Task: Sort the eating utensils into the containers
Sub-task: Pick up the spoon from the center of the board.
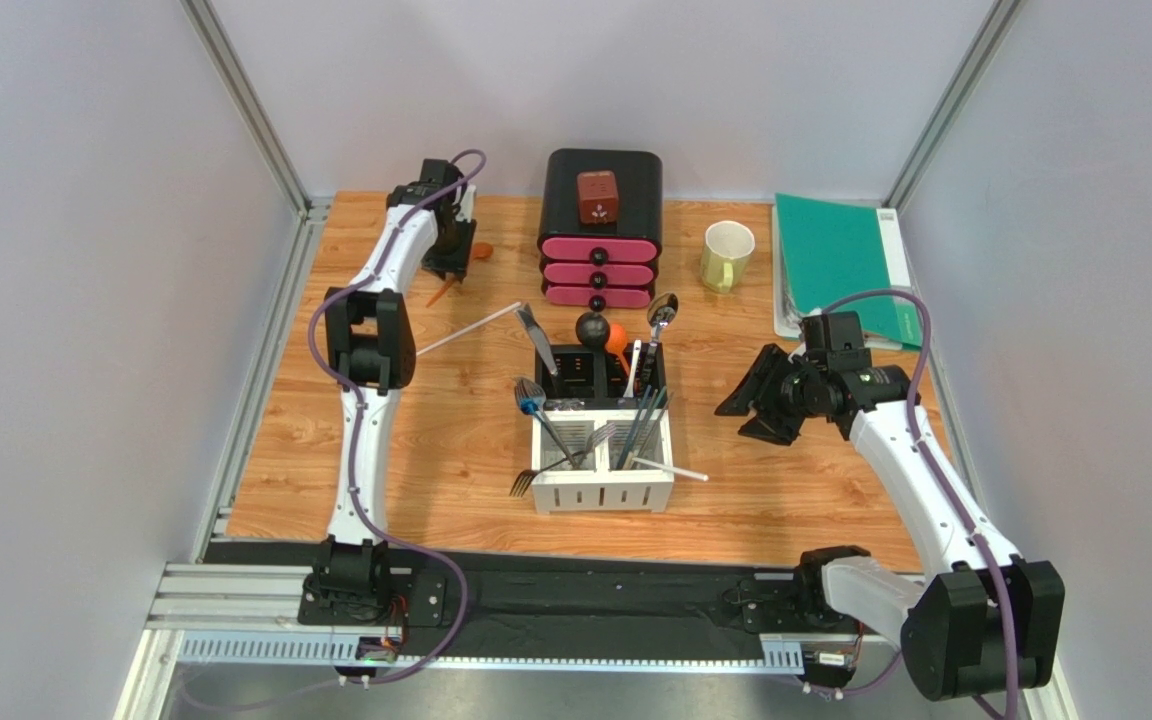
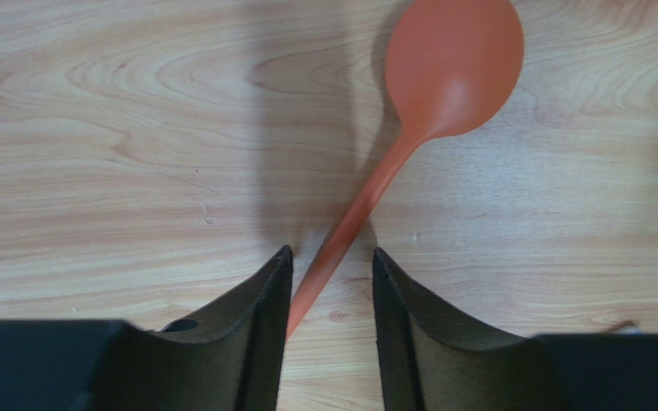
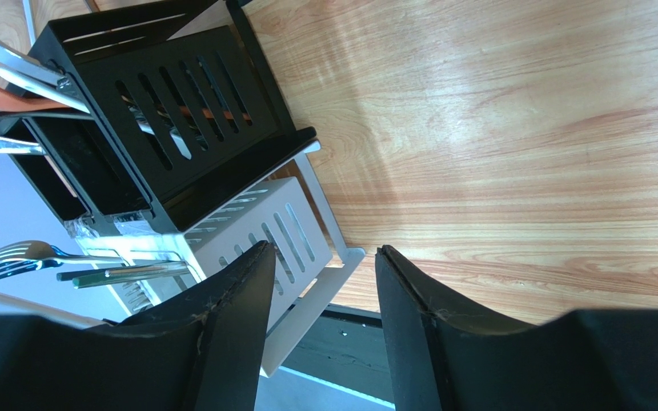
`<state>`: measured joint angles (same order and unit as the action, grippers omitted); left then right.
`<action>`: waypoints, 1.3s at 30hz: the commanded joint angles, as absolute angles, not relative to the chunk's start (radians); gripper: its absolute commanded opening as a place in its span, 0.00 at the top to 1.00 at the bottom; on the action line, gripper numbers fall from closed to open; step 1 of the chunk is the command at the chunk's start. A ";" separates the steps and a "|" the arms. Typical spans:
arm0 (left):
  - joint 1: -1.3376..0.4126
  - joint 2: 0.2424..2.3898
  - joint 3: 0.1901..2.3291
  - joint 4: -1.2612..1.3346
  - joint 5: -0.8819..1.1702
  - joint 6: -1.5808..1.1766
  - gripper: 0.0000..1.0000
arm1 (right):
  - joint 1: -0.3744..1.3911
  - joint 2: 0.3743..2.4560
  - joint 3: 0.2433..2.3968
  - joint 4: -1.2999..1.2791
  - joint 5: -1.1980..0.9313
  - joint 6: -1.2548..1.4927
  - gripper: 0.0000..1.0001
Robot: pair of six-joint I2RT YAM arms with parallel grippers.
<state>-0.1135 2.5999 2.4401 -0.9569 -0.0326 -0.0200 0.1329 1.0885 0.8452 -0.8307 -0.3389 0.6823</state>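
Note:
An orange plastic spoon (image 2: 444,77) lies flat on the wooden table at the back left (image 1: 479,252). My left gripper (image 2: 331,254) is open and low over it, its fingers astride the middle of the handle, which lies close to the left finger; in the top view it is at the back left (image 1: 452,270). The four-compartment caddy (image 1: 597,477) stands mid-table and holds forks, knives, spoons and chopsticks. My right gripper (image 1: 737,417) is open and empty just right of the caddy. The right wrist view shows its black compartment (image 3: 186,111) and white compartment (image 3: 259,244) beyond the gripper (image 3: 324,255).
A black-and-pink drawer box (image 1: 600,240) with a red block on top stands at the back centre. A pale green mug (image 1: 726,255) and a green folder (image 1: 838,255) lie at the back right. A long white utensil (image 1: 470,327) lies on the table left of the caddy. Walls close both sides.

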 commanded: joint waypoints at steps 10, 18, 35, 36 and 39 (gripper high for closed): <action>-0.104 2.608 2.395 -1.074 0.064 0.034 0.97 | 0.112 1.068 0.891 -0.845 -0.341 0.675 0.48; -0.104 2.383 2.214 -1.022 0.120 0.006 1.00 | 0.112 1.057 0.882 -0.842 -0.341 0.678 0.48; -0.113 1.608 1.625 -0.704 0.245 -0.191 1.00 | 0.110 1.060 0.900 -0.811 -0.351 0.712 0.51; -0.158 1.544 1.597 -0.662 0.259 -0.211 1.00 | 0.112 1.060 0.903 -0.813 -0.357 0.718 0.52; -0.298 1.439 1.481 -0.566 0.261 -0.268 1.00 | 0.117 1.049 0.904 -0.805 -0.357 0.739 0.53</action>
<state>-0.1452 1.5352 1.5906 -0.6968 0.2016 -0.1650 0.1162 1.0775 0.8597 -0.8394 -0.3439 0.7021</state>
